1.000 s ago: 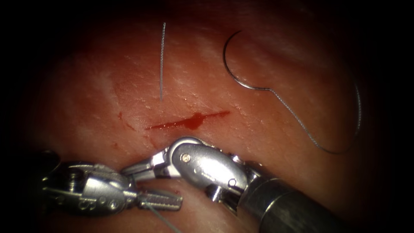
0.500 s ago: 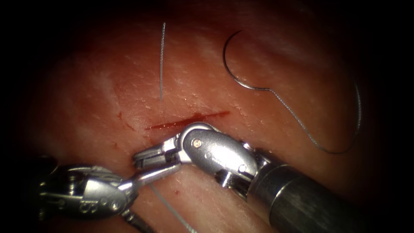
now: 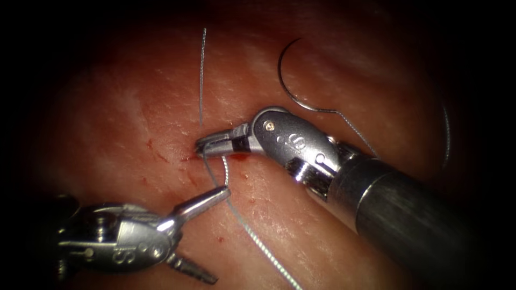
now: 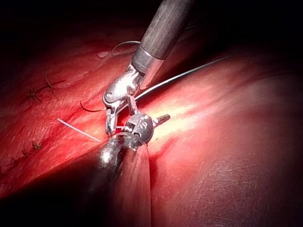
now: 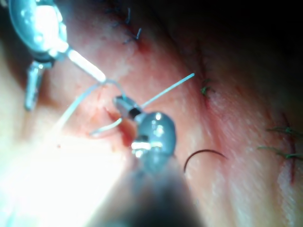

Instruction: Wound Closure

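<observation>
The needle (image 3: 290,80) lies free on the tissue (image 3: 134,107), beyond the right pincer (image 3: 201,146) gripping thread (image 3: 252,236); the left pincer (image 3: 209,236) gapes empty.

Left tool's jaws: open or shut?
Open. The left tool has its two jaws spread wide apart, one pointing up toward the thread, the other down; nothing sits between them.

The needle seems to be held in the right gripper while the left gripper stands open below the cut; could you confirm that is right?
Not quite. The needle lies free on the tissue, above and right of the cut, as the endoscope view shows. The right gripper is shut on the thread at the cut. The left gripper does stand open below the cut.
</observation>
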Motion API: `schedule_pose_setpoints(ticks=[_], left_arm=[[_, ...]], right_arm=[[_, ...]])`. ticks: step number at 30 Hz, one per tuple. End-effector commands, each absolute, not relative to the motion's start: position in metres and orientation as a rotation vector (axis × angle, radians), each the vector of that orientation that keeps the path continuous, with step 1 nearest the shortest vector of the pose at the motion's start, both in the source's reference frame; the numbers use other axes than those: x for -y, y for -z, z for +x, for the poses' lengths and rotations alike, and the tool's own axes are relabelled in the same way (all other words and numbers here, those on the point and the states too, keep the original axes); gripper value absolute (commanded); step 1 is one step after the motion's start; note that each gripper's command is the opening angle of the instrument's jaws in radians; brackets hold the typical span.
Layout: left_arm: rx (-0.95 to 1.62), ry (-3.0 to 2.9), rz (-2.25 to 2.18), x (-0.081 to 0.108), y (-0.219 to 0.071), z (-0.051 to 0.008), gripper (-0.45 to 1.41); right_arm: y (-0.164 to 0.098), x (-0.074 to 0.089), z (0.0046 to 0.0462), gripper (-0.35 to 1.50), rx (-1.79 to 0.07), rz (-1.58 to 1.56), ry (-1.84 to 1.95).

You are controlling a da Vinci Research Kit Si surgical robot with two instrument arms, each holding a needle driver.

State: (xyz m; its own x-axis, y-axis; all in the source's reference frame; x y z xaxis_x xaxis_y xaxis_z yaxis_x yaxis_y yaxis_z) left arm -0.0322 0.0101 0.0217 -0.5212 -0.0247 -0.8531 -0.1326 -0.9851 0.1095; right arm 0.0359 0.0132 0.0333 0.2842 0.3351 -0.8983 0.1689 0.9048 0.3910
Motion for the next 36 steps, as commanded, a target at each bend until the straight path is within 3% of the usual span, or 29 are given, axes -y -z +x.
schedule_pose_setpoints(ticks=[1, 19, 31, 36], left_arm=[[-0.254, -2.677, -1.508, -0.0103, -0.0224, -0.0327, 0.74], [-0.443, -2.646, -1.500, -0.0109, -0.0217, -0.0362, 0.67], [-0.481, -2.669, -1.502, -0.0105, -0.0215, -0.0374, 0.17], [-0.481, -2.673, -1.505, -0.0103, -0.0220, -0.0375, 0.15]], right_arm=[[-0.0338, -0.0142, 0.0368, -0.35, -1.290, 0.453, -0.110], [-0.0374, -0.0150, 0.0386, -0.35, -1.143, 0.483, -0.104], [-0.0379, -0.0153, 0.0385, -0.35, -1.131, 0.496, -0.116], [-0.0378, -0.0153, 0.0386, -0.35, -1.132, 0.502, -0.121]])
